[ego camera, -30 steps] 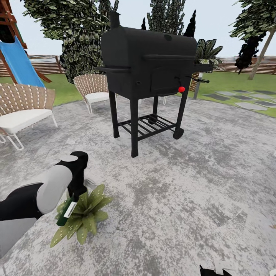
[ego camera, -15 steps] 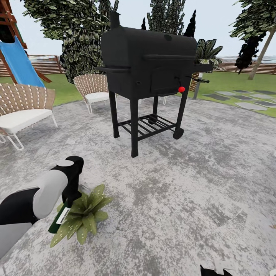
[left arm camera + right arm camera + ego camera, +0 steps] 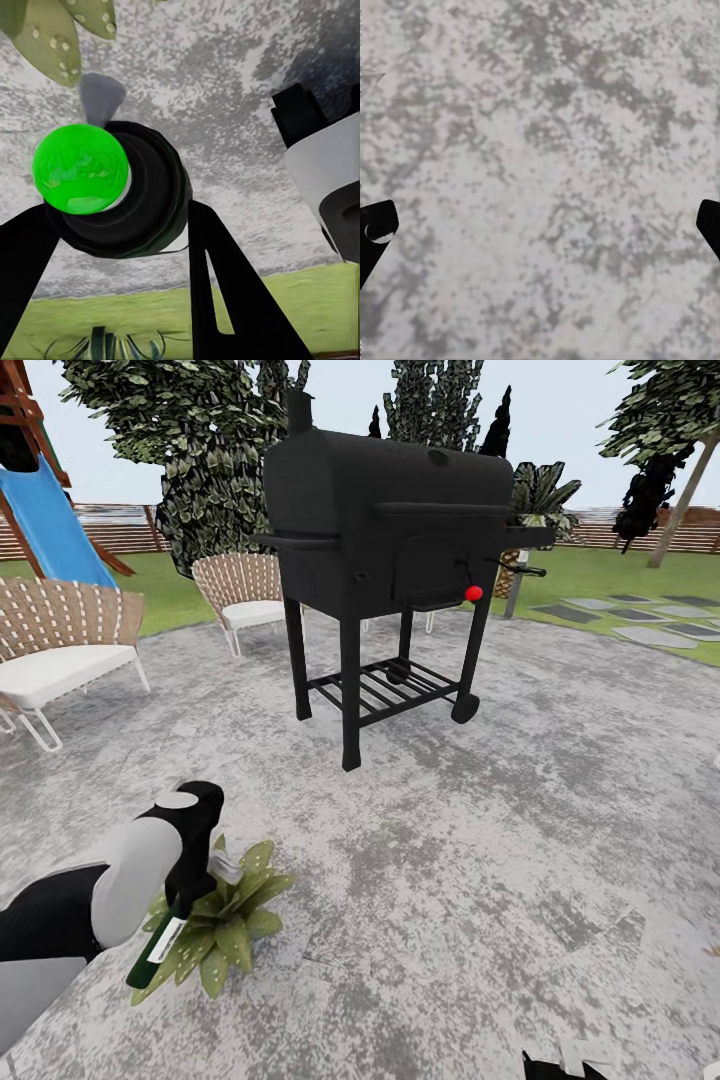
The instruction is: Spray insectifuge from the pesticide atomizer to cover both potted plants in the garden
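The pesticide atomizer point(image 3: 160, 948) is held tilted over a potted plant point(image 3: 222, 920) at the lower left of the head view, its upper end clamped in the jaws of the left gripper point(image 3: 190, 880) and its base hanging lowest, over the leaves. In the left wrist view the bottle point(image 3: 112, 191) is seen end-on between two black fingers point(image 3: 225, 292), with a bright green round end facing the camera. The bottle appears to be kept close above the rosette so that spray can be laid across its broad spotted leaves; whether any has been released cannot be told.

The right gripper point(image 3: 540, 225) is pointed at bare paving, its jaws set wide apart and holding nothing.

The plant stands on a round mottled grey stone patio point(image 3: 520, 840). A black barbecue grill point(image 3: 390, 550) on legs is placed at the patio's middle, with woven chairs point(image 3: 60, 650) to the left, a blue slide point(image 3: 50, 530) behind them, and lawn point(image 3: 600, 575), trees and a brown slatted fence point(image 3: 640, 525) beyond.
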Tool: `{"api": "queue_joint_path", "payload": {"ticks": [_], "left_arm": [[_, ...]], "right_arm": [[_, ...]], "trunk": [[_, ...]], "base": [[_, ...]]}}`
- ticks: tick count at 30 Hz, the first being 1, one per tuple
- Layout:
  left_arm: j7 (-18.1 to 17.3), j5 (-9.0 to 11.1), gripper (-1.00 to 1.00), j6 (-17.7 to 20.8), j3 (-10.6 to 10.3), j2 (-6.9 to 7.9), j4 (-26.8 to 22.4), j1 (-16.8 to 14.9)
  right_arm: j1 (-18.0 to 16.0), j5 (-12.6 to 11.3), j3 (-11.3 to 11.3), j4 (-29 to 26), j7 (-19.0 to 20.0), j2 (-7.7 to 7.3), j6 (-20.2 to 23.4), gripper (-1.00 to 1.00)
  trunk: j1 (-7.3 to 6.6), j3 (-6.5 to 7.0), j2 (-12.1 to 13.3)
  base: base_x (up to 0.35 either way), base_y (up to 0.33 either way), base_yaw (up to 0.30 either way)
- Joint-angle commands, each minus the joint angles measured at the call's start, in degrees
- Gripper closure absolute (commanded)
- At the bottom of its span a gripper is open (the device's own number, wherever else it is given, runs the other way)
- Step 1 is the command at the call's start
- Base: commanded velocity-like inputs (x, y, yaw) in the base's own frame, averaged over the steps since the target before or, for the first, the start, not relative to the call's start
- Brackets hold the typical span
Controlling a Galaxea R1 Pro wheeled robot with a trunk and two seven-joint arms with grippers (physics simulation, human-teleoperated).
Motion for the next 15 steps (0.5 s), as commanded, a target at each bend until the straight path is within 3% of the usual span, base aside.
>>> {"api": "queue_joint_path", "payload": {"ticks": [1, 4, 11, 15], "left_arm": [[-0.5, -0.6, 1.00, 0.6, 0.4, 0.08, -0.1, 0.1], [-0.5, -0.6, 1.00, 0.6, 0.3, -0.28, -0.4, 0.3], [-0.5, -0.6, 1.00, 0.7, 0.6, -0.67, -0.7, -0.1], [-0.5, -0.6, 1.00, 0.7, 0.6, -0.66, -0.8, -0.1]], "right_arm": [[0.0, 0.3, -0.5, 0.0, 0.3, 0.04, -0.2, -1.00], [0.0, 0.3, -0.5, 0.0, 0.2, 0.08, -0.2, -1.00], [0.0, 0.3, -0.5, 0.0, 0.2, 0.08, -0.2, -1.00], [0.0, 0.3, -0.5, 0.0, 0.2, 0.08, -0.2, -1.00]], "trunk": [[-0.01, -0.05, 0.0], [-0.01, -0.05, 0.0], [-0.01, -0.05, 0.0], [-0.01, -0.05, 0.0]], "base": [[0.000, 0.000, 0.000], [0.000, 0.000, 0.099], [0.000, 0.000, 0.252], [0.000, 0.000, 0.070]]}}
